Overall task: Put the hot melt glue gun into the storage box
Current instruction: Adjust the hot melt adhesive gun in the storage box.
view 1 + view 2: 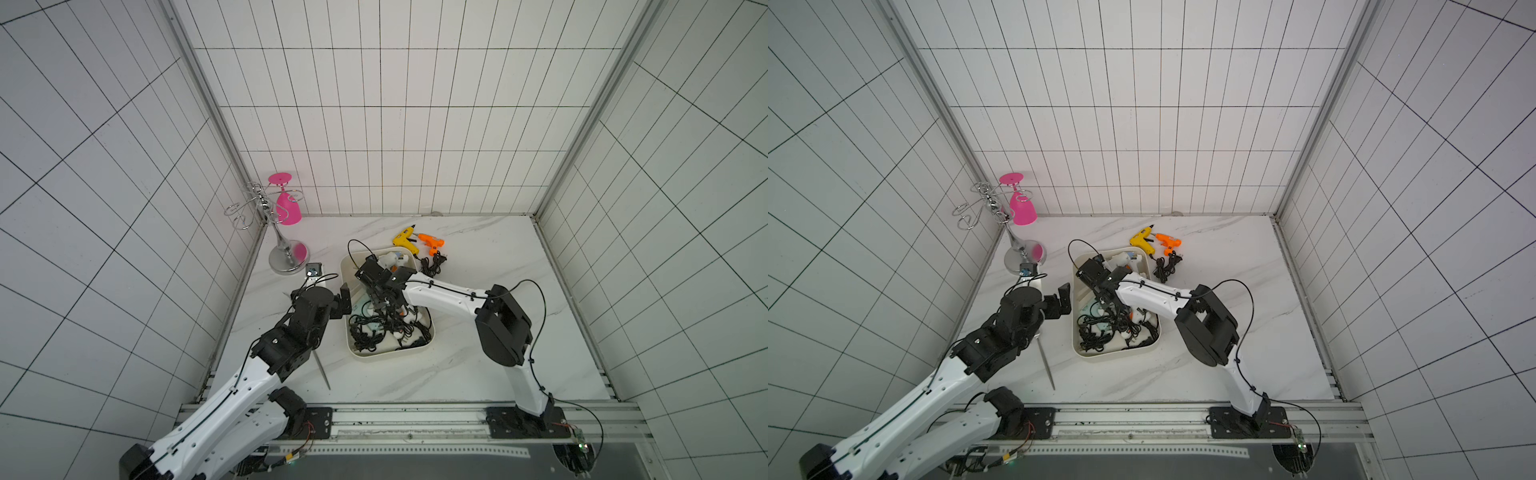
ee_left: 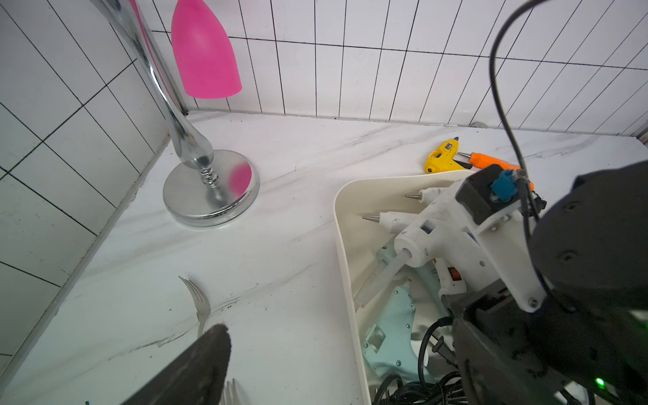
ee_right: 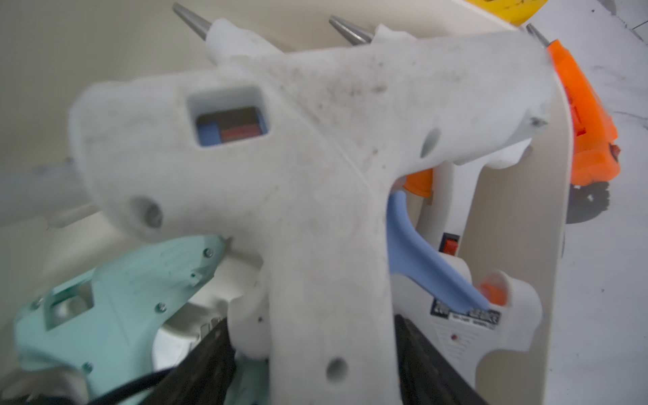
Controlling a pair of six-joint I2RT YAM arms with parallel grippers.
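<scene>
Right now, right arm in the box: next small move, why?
Probably lift the right pincer straight up: the white glue gun already lies in the storage box, and the fingers seem clear of its handle. The yellow glue gun lies outside.

Between the black fingers (image 3: 210,368) of the right gripper (image 3: 312,357), the white glue gun (image 3: 280,157) is showing grey-black speckles of grime and a pale blue trigger (image 3: 420,259). Just beside that gripper, a mint-green glue gun (image 3: 105,308) and black cords (image 1: 365,332) are contrasting with the cream-white storage box (image 1: 386,357). Beyond the gripper, a yellow glue gun (image 1: 402,239) and an orange glue gun (image 1: 432,242) are standing out on the white table (image 1: 478,353), which is showing grey marble veining. Well beyond the black left gripper (image 1: 344,300), a pink glass (image 1: 287,208) is glowing over a mirror-bright chrome stand (image 1: 289,257). White tiled walls (image 1: 415,124) are showing a dark grid.
</scene>
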